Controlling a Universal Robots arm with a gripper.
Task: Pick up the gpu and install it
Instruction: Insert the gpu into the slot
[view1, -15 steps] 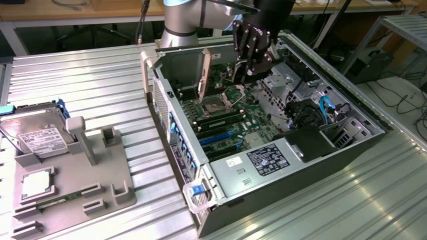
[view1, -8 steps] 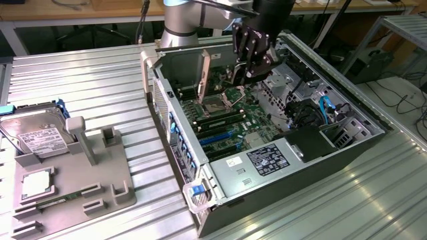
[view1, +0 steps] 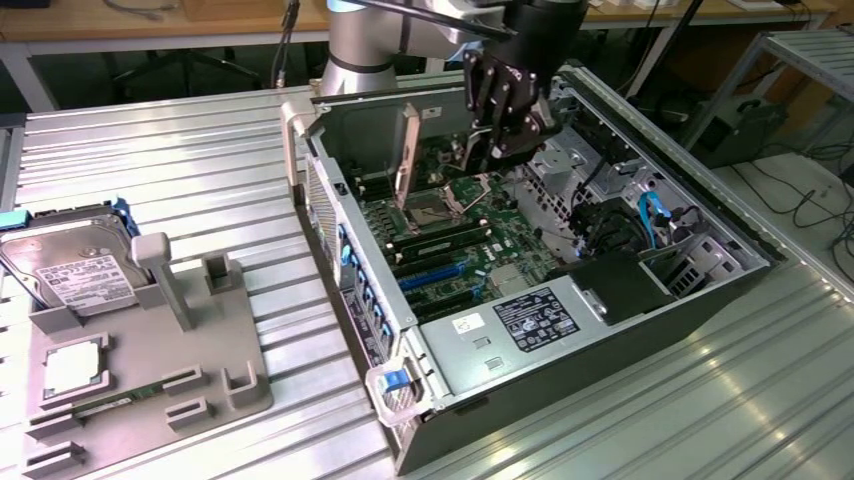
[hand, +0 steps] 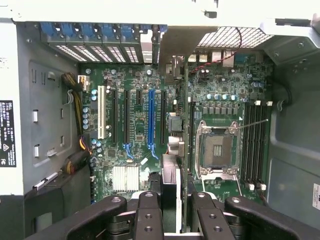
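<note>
Gripper (hand: 175, 200) jaws clamped on gpu (hand: 171, 175); card hangs edge-down above motherboard (hand: 135, 120), upper centre of exterior view, inside case (view1: 601, 400). Risks: misaligned edge misses slot, scrapes board; bracket snags case rear wall; card tilts in grip. Black label (view1: 534, 320): print unreadable, no brand legible.

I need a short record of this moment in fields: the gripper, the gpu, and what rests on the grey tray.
gripper: shut on the gpu
gpu: held on edge inside the open computer case, over the motherboard; seated or not, cannot tell
grey tray: at the exterior view's left, bearing the hard drive
</note>
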